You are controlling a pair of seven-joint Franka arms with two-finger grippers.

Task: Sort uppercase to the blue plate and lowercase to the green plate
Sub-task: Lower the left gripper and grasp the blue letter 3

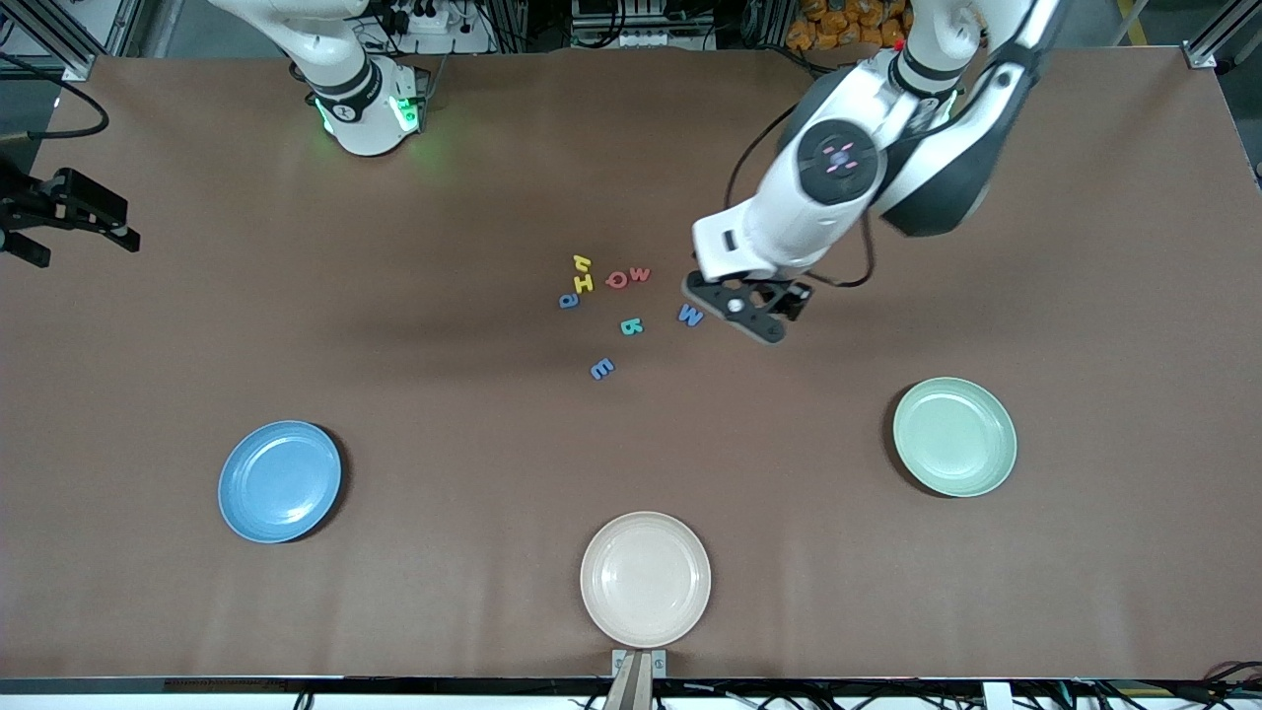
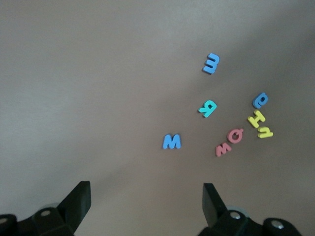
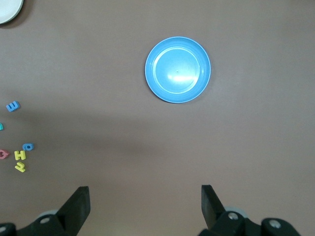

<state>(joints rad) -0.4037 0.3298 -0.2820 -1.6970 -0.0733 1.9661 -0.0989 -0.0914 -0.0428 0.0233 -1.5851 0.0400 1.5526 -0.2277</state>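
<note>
The letters lie in a loose cluster at mid-table: dark blue M (image 1: 690, 315), teal R (image 1: 632, 326), red Q (image 1: 618, 279), yellow H (image 1: 584, 283), pinkish w (image 1: 640, 274), thin yellow letter (image 1: 582, 262), light blue rounded letter (image 1: 569, 301) and light blue m (image 1: 602, 369). My left gripper (image 1: 746, 311) hangs open and empty beside the M (image 2: 172, 141), toward the left arm's end. My right gripper (image 1: 87, 242) is open and empty high over the right arm's end of the table, with the blue plate (image 3: 177, 70) below. The blue plate (image 1: 280, 481) and green plate (image 1: 954, 436) hold nothing.
A cream-white plate (image 1: 645, 579) sits near the table's front edge, between the two coloured plates. The brown tabletop (image 1: 444, 394) is bare between the letters and the plates.
</note>
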